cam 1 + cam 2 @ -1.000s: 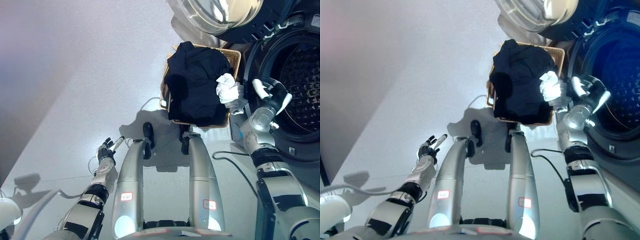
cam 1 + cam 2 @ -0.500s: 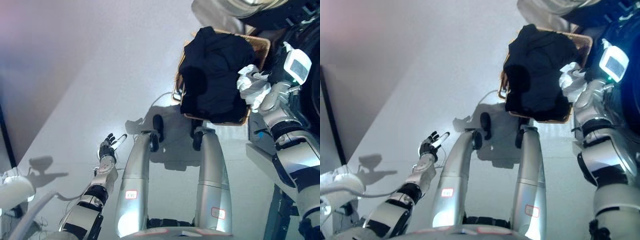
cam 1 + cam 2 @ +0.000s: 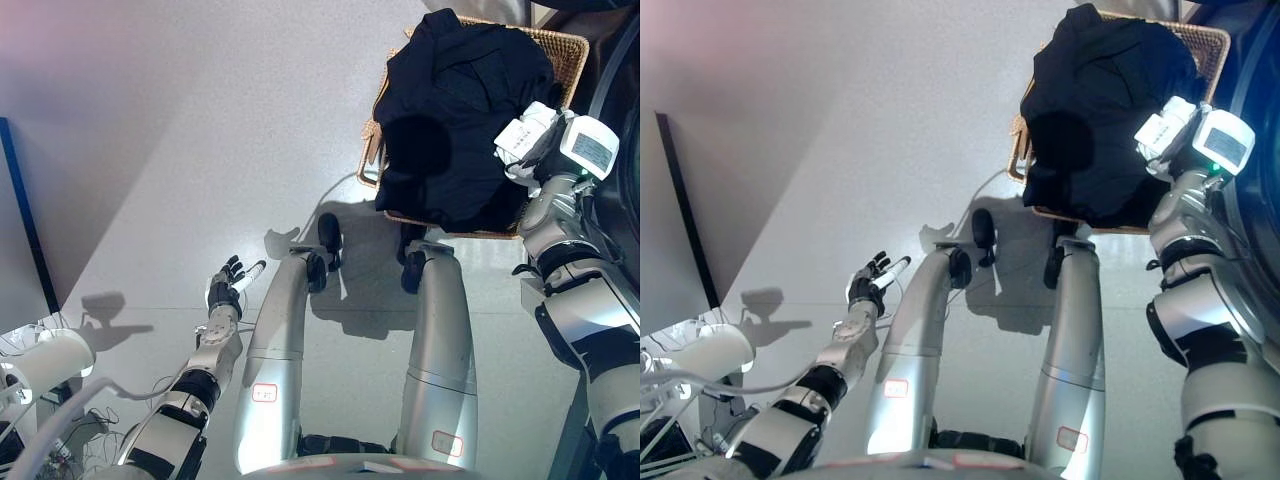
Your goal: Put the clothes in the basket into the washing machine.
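A wicker basket (image 3: 568, 52) stands on the floor at the top right, heaped with black clothes (image 3: 455, 110). My right hand (image 3: 527, 137) reaches up from the right and rests on the black heap at the basket's right edge. White shows there, and I cannot tell white cloth from the hand's own covers. The washing machine (image 3: 1258, 110) shows only as a dark front along the right edge. My left hand (image 3: 227, 288) hovers over the floor at the lower left, open with fingers spread and nothing in it.
Grey floor (image 3: 180, 130) stretches left of the basket. A dark upright panel (image 3: 22, 225) stands at the left edge. A white rounded object with wires (image 3: 45, 362) lies at the lower left corner.
The camera has swung, and the washer's drum and door have left the view. My right hand has come from the drum's mouth to the basket's right edge. The left hand stays open.
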